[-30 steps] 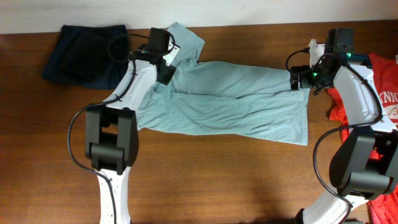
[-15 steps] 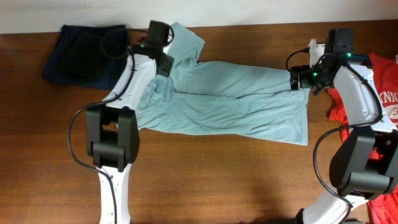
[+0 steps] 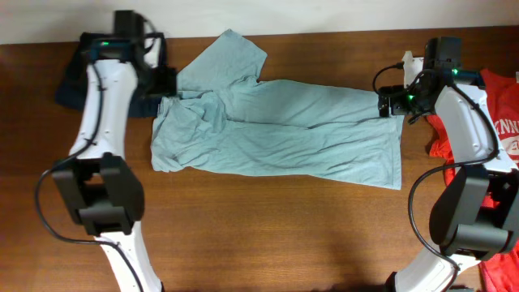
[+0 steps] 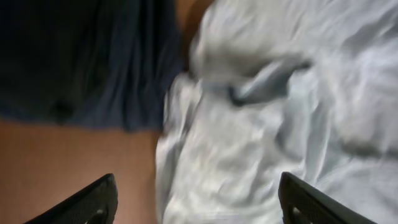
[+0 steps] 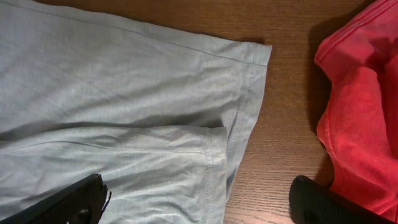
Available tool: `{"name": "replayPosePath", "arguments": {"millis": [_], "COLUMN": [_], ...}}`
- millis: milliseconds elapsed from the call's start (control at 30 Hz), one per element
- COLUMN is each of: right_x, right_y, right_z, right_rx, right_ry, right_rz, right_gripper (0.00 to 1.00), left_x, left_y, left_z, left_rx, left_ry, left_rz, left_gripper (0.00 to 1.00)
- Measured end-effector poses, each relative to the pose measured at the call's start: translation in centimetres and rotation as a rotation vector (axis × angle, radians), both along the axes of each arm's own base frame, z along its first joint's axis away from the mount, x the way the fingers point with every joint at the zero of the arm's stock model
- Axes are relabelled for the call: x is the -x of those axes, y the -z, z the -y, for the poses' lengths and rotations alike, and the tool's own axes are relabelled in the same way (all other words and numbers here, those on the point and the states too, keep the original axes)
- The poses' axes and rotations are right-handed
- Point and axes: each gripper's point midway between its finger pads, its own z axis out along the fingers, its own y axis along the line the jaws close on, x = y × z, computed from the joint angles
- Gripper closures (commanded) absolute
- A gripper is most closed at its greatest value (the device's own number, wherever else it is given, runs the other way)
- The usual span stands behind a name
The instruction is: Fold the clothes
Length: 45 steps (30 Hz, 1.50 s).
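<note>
At the centre of the wooden table (image 3: 268, 235): pale grey-teal T-shirt (image 3: 284, 134), laid out lengthwise, one long side folded over onto itself. One sleeve sticks out at its far left corner. Cloth bunched and rumpled at its left end, smoother toward its right end.

Left gripper (image 3: 166, 81): over the T-shirt's left edge, near the sleeve. Left wrist view blurred, but the fingers (image 4: 93, 199) stand wide apart with nothing between them, rumpled teal cloth, navy cloth and bare wood underneath.

Dark navy garment (image 3: 69, 85): just left of the T-shirt. Their edges look to meet in the left wrist view.

Right gripper (image 3: 388, 104): above the T-shirt's far right corner, at the hem. Fingers (image 5: 68, 199) fully spread, gripping nothing. The hem below lies flat, with a folded layer ending just short of it.

Red T-shirt (image 3: 499, 105): right of the grey-teal one, white lettering partly showing. A strip of bare wood separates the two.
</note>
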Motion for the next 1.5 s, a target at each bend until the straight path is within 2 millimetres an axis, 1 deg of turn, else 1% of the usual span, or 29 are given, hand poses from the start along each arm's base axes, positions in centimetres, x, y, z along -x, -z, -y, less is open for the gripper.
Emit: {"name": "replayPosePath", "arguments": {"millis": [67,133,267,367,433,567,600,633,767,833,967,1067,1133,1200,1233,1267,1333,1367,1433,1500], "right_x": [0.0,0.0,0.0,0.0,0.0,0.0,0.0,0.0,0.0,0.0,0.0,0.0,0.0,0.0,0.0,0.0,0.0,0.0,0.0,0.0], "right_y": [0.0,0.0,0.0,0.0,0.0,0.0,0.0,0.0,0.0,0.0,0.0,0.0,0.0,0.0,0.0,0.0,0.0,0.0,0.0,0.0], "right_z": [0.0,0.0,0.0,0.0,0.0,0.0,0.0,0.0,0.0,0.0,0.0,0.0,0.0,0.0,0.0,0.0,0.0,0.0,0.0,0.0], "right_rx": [0.000,0.000,0.000,0.000,0.000,0.000,0.000,0.000,0.000,0.000,0.000,0.000,0.000,0.000,0.000,0.000,0.000,0.000,0.000,0.000], "right_ry": [0.000,0.000,0.000,0.000,0.000,0.000,0.000,0.000,0.000,0.001,0.000,0.000,0.000,0.000,0.000,0.001,0.000,0.000,0.001,0.000], "right_rz": [-0.001,-0.001,0.000,-0.001,0.000,0.000,0.000,0.000,0.000,-0.001,-0.001,0.000,-0.001,-0.001,0.000,0.000,-0.001,0.000,-0.001,-0.001], "right_gripper": [0.01,0.01,0.01,0.02,0.01,0.01,0.01,0.01,0.01,0.01,0.01,0.01,0.01,0.01,0.01,0.01,0.01,0.01,0.01,0.01], "left_x": [1.2,1.7,2.7,2.6,1.2,-2.2,-3.4,-4.1,-7.7,-9.1,-10.8,-11.9,-12.7,-13.6,-14.1,-14.4,-15.2,-15.2,-15.3,-15.2], "left_y": [0.4,0.7,2.2,2.7,2.4,1.2,0.6,0.2,-2.7,-4.2,-6.8,-7.7,-7.2,-5.9,-4.9,-3.7,0.3,0.8,3.9,6.4], "left_z": [-1.0,-1.4,-0.7,0.0,0.5,2.4,3.3,4.0,7.5,9.2,12.2,13.7,14.1,14.1,14.0,13.9,13.6,13.6,13.4,13.3], "left_rx": [0.028,0.042,0.064,0.073,0.077,0.105,0.123,0.134,0.172,0.183,0.204,0.214,0.213,0.204,0.199,0.193,0.175,0.174,0.164,0.158], "left_ry": [-0.027,-0.035,-0.025,-0.012,0.003,0.044,0.067,0.082,0.162,0.198,0.257,0.285,0.289,0.283,0.278,0.273,0.256,0.255,0.246,0.241], "left_rz": [-0.050,-0.072,-0.120,-0.117,-0.059,0.091,0.147,0.181,0.373,0.461,0.600,0.674,0.700,0.708,0.707,0.699,0.657,0.650,0.605,0.565], "left_gripper": [0.23,0.22,0.22,0.24,0.27,0.27,0.26,0.27,0.26,0.27,0.27,0.28,0.28,0.30,0.31,0.31,0.32,0.32,0.32,0.32]}}
